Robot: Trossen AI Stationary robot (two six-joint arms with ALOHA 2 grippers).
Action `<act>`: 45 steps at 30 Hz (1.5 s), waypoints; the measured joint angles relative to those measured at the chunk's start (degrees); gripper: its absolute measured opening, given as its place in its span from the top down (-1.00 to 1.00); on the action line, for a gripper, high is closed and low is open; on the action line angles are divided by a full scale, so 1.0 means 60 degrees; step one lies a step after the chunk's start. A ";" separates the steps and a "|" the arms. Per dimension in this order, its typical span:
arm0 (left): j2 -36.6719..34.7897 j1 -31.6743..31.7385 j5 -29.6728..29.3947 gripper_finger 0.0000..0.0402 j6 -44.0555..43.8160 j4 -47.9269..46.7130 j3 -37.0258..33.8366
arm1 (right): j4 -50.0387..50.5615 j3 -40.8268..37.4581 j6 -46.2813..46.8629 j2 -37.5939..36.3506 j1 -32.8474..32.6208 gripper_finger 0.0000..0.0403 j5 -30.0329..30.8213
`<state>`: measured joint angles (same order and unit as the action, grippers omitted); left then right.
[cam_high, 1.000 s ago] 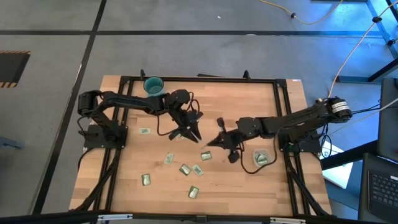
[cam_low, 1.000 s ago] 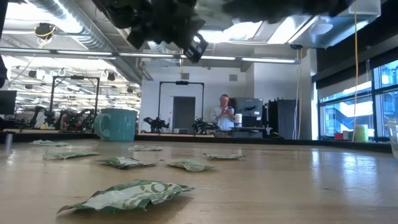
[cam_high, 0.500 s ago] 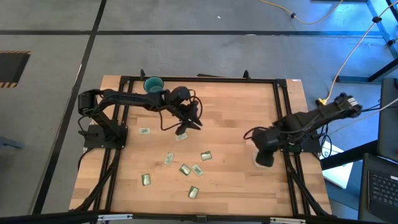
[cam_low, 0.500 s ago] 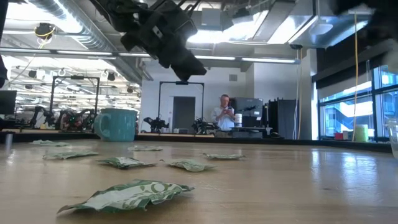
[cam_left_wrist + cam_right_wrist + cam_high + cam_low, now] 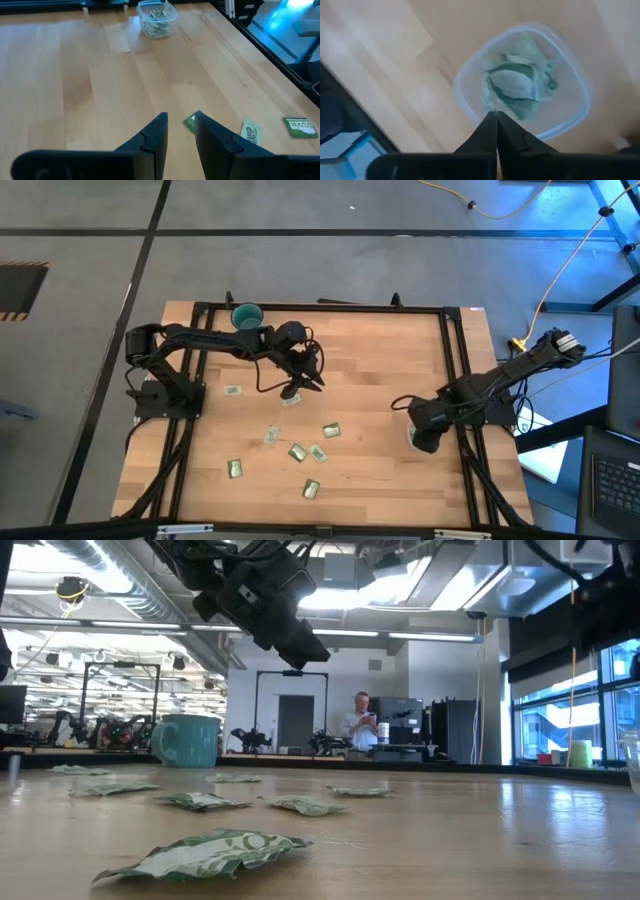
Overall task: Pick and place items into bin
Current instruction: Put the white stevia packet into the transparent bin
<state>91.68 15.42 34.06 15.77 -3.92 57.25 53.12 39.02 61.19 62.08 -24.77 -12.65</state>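
Packets [image 5: 512, 90] inside the bin [image 5: 465, 100] show only beneath the right gripper's [image 5: 496, 116] pressed-together jaws.

Layout, high view: table [image 5: 400, 360] fills frame centre. Mug [image 5: 246, 315] at the table's upper left edge. Left tool [image 5: 297, 383] above the table left of centre, a packet [image 5: 291, 399] just below it in frame. Another packet [image 5: 233, 391] sits farther left, near the left edge. Packet cluster [image 5: 300, 450] lower centre-left, with outliers at lower left [image 5: 236, 469] and bottom centre [image 5: 311, 489]. Bin [image 5: 412, 438] at the table's right edge, mid-height, right tool [image 5: 426, 442] directly over it. Right wrist view: packets lie inside the bin [image 5: 524, 80], tool tips [image 5: 495, 117] over its rim.
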 joint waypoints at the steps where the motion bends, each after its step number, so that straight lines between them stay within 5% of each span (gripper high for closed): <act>1: 0.0000 0.0000 0.0000 0.56 0.0000 0.0000 0.0000 | 0.0017 -0.0056 -0.0013 0.0000 0.0000 1.00 -0.0003; 14: 0.0004 -0.0032 -0.0594 0.56 0.0235 -0.0131 0.0000 | -0.0032 -0.0069 -0.0519 0.0000 0.0065 0.98 0.0778; 27: 0.0004 -0.0534 -0.2649 0.47 0.0961 -0.2880 0.0000 | 0.0132 0.0574 -0.0892 -0.0076 0.0170 0.38 0.1369; 31: 0.0004 -0.0739 -0.4484 0.49 -0.0114 -0.4692 0.0000 | 0.0025 0.1331 -0.1743 -0.0207 0.0171 0.34 0.2784; 34: 0.0004 -0.0687 -0.4886 0.52 -0.1569 -0.6435 0.0000 | -0.0125 0.1677 -0.2560 -0.0243 0.0175 0.34 0.3635; 39: -0.0129 -0.0601 -0.4913 0.58 -0.3180 -0.8408 -0.0156 | -0.0511 0.1702 -0.3926 -0.0332 0.0703 0.34 0.3861; 45: -0.1143 -0.0616 -0.5686 0.64 -0.4685 -0.8928 -0.0660 | -0.0651 0.1702 -0.5865 -0.0399 0.1959 0.34 0.3660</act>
<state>84.82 11.73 -0.05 -12.34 -57.50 53.30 49.21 49.23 25.99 59.69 -13.02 9.31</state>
